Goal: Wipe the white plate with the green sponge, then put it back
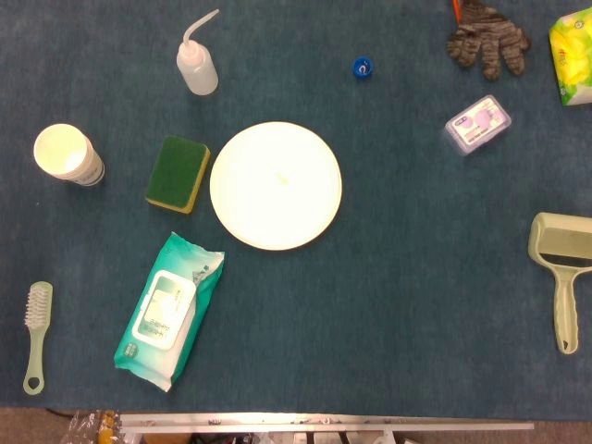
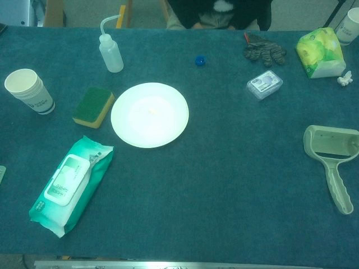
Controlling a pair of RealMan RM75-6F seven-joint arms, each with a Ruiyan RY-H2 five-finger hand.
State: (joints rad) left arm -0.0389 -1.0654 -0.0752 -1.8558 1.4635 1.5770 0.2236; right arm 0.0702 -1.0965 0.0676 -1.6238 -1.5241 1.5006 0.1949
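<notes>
Head view and chest view: we find neither hand in frame, so their state is unknown. Green sponge (image 1: 178, 174) lies left of centre, just beside the white plate (image 1: 276, 185), long axis up-frame; we judge the left hand nearer.

Matt cloth table (image 1: 398, 296) (rough green sponge (image 1: 178, 173))

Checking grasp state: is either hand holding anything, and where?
Nothing held: neither hand is in view. The green sponge lies untouched on the table beside the white plate.
</notes>
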